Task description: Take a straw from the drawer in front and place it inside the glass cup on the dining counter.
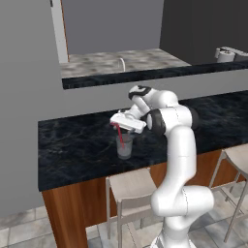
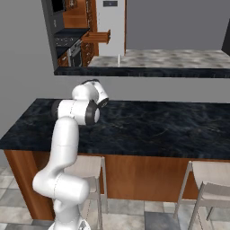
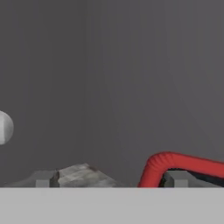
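The glass cup [image 1: 125, 147] stands on the black dining counter [image 1: 72, 150], near its front edge. The red straw [image 1: 118, 133] leans in the cup, its upper end right under my gripper [image 1: 118, 126], which hangs just above the rim. In the hand view the straw's bent tip [image 3: 175, 162] curves past the right fingertip [image 3: 176, 178]. The two tips sit far apart, so the gripper [image 3: 109, 181] is open, with the straw against one side and not pinched. The wooden drawer [image 2: 97, 37] stands pulled out in the far kitchen. In the right base view my own arm hides the cup.
Stools [image 1: 131, 186] [image 2: 209, 182] stand under the counter's front edge. Behind the counter, a grey half wall carries a black stone ledge [image 1: 116, 63]. A white rounded object [image 3: 3, 127] shows at the hand view's left edge.
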